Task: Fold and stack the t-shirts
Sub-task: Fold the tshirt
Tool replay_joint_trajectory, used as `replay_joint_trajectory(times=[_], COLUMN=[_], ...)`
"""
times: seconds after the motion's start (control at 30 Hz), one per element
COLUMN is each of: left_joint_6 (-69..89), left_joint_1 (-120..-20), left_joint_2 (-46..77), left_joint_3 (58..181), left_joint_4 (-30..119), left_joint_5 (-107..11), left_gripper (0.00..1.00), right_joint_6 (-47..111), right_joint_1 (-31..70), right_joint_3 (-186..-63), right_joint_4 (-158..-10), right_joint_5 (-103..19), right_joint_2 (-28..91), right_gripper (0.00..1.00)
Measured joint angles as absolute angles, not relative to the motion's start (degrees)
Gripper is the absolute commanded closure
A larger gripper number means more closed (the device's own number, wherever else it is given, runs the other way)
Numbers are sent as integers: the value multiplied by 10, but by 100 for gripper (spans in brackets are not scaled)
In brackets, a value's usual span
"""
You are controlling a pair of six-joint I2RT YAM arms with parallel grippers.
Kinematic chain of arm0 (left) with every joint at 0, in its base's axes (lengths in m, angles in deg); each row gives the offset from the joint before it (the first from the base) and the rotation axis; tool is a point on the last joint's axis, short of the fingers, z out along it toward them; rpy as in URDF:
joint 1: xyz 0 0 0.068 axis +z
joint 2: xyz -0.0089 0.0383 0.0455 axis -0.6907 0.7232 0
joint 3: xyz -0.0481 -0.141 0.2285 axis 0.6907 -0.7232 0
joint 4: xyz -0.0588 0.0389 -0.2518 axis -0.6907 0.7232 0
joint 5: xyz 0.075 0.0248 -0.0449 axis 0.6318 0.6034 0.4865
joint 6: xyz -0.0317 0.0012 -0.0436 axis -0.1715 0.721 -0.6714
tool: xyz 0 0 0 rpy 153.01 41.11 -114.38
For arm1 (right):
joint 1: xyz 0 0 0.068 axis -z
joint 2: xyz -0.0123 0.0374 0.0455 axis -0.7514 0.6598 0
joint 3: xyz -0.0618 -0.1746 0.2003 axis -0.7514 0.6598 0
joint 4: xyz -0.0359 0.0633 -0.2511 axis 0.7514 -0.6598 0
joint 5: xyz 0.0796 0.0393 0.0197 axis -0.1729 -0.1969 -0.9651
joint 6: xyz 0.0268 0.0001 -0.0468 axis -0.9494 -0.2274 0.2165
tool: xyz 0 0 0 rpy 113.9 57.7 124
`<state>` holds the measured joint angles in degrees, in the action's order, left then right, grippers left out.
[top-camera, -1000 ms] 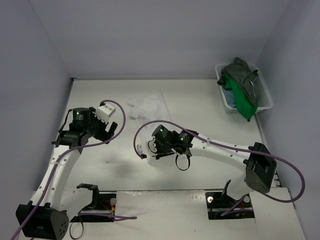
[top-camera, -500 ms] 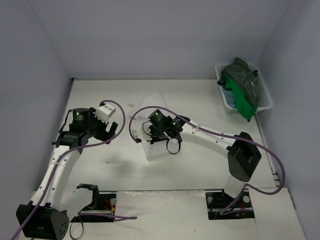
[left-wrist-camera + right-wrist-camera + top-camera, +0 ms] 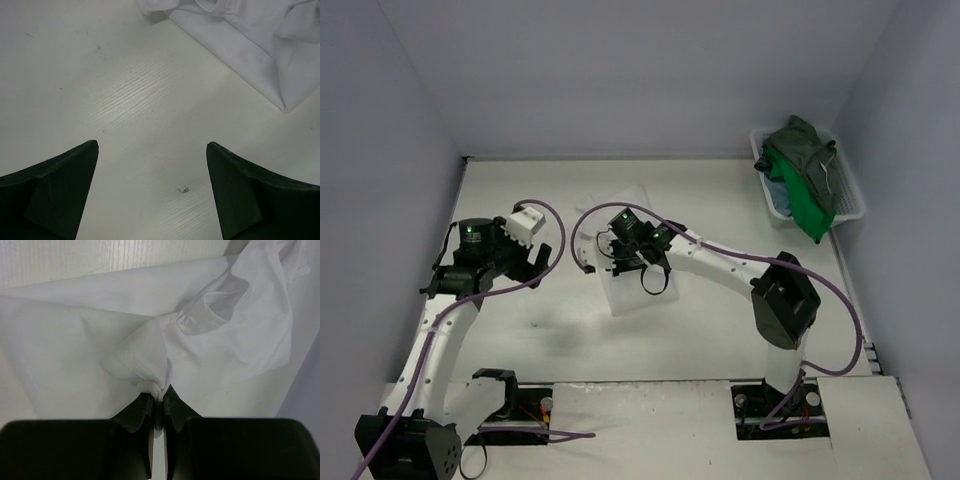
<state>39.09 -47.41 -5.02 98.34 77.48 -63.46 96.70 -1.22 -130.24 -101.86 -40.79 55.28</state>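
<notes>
One white shirt [image 3: 625, 292] lies mid-table. Right gripper [image 3: 161, 392], clamped on its edge, has moved forward and slightly left, folding it over. Left gripper [image 3: 152, 146] hangs apart. Other shirts [image 3: 802, 170] wait in the far-right basket [image 3: 858, 208].

Left end effector [image 3: 152, 147] spread wide, hovering, right end effector [image 3: 159, 390] pinched tight on white t-shirt [image 3: 75, 340]

Centre frame, a plain white t-shirt [image 3: 65, 335] on the off-white, faintly grained table [image 3: 125, 110] — upper right, a bright green shirt [image 3: 802, 202], a dark grey-green shirt [image 3: 810, 150] and a teal-blue shirt [image 3: 777, 192] in a white mesh basket [image 3: 854, 195].
</notes>
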Motion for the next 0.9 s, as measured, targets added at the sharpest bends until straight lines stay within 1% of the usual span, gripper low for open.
replay_joint_trajectory(times=[0.2, 0.27, 0.33, 0.37, 0.4, 0.5, 0.57, 0.67, 0.9], left_joint_6=[385, 383, 381, 380, 379, 377, 375, 375, 374], left_joint_1=[-469, -468, -464, -462, -461, -455, -454, -451, -448], left_joint_2=[-58, -60, -60, -60, -60, -60, -60, -60, -60], left_joint_3=[983, 983, 983, 983, 982, 981, 981, 979, 966], left_joint_4=[774, 774, 774, 774, 773, 773, 773, 770, 765], left_joint_5=[-644, -649, -654, -655, -657, -664, -669, -672, -681], left_gripper=[17, 17, 17, 17, 17, 17, 17, 17, 17], right_joint_6=[972, 972, 971, 970, 965, 958, 949, 936, 902], right_joint_1=[-3, 0, 4, 4, 4, 7, 7, 7, 7], right_joint_3=[-1312, -1312, -1312, -1312, -1312, -1312, -1312, -1310, -1301], right_joint_4=[-1006, -999, -990, -984, -974, -942, -919, -891, -820], right_joint_5=[-408, -408, -408, -407, -407, -401, -398, -397, -362], right_joint_2=[604, 616, 622, 625, 628, 636, 640, 642, 647], right_gripper=[100, 92, 88, 78, 76, 74, 67, 65, 64])
